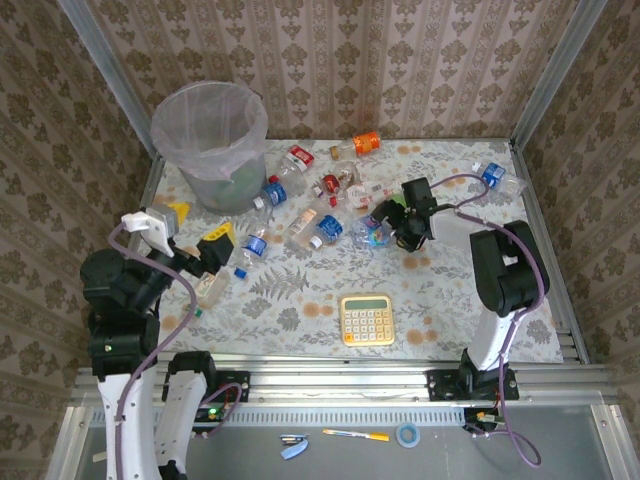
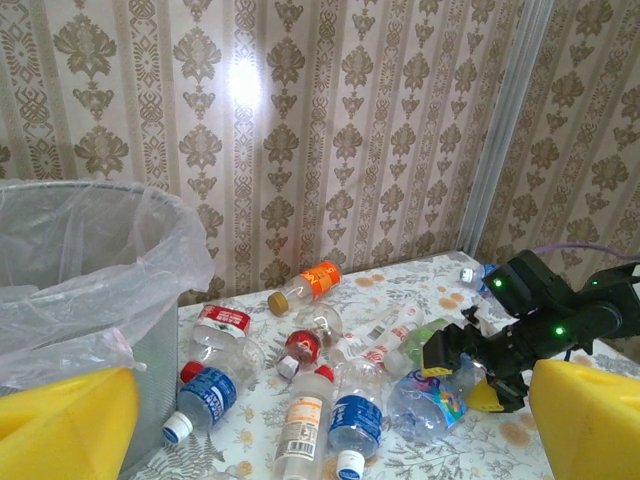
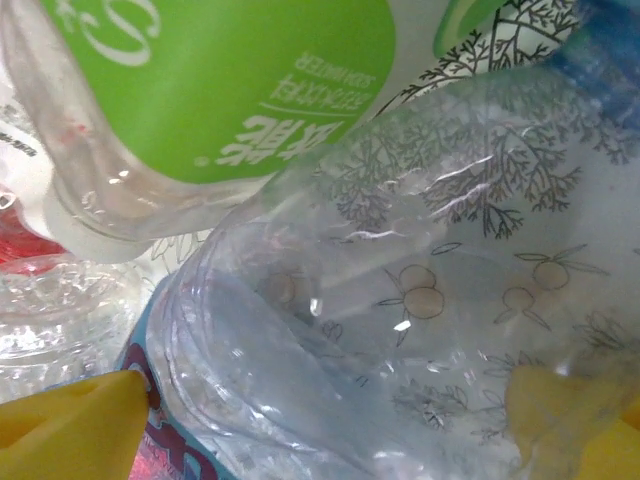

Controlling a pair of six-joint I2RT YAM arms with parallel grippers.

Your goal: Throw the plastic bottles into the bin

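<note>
Right fingers (image 3: pixel 70 430) spread wide, straddling a crushed clear plastic bottle with a blue-and-pink label (image 3: pixel 400 300). One yellow pad sits at the label edge and the other shows through the plastic on the far side. No squeeze visible, so I read them as open and set for a pinch. The wrist is pitched low over the floral-patterned counter (image 1: pixel 300 290), likely so the pads land on either side of the flattened body. That also keeps them off the green-labelled clear bottle (image 3: pixel 230 80) just beside it.

Left fingers (image 2: pixel 65 425) fully open, nothing between them, raised at the counter's left side and facing the pile. They look parked out of the way.

Round grey bin with a whitish translucent liner (image 1: pixel 228 185) stands at the far left corner, well apart from the right fingers. Loose bottles lie scattered between, several just beside its base. An orange-labelled bottle (image 1: pixel 365 143) lies near the back wall and a blue-labelled bottle (image 1: pixel 492 175) sits alone far right. Yellow calculator (image 1: pixel 367 320) sits near the front, not a target.

Step in hand looks like the grasp, then a carry across to the bin. Thin crumpled plastic may slip or spring out.
</note>
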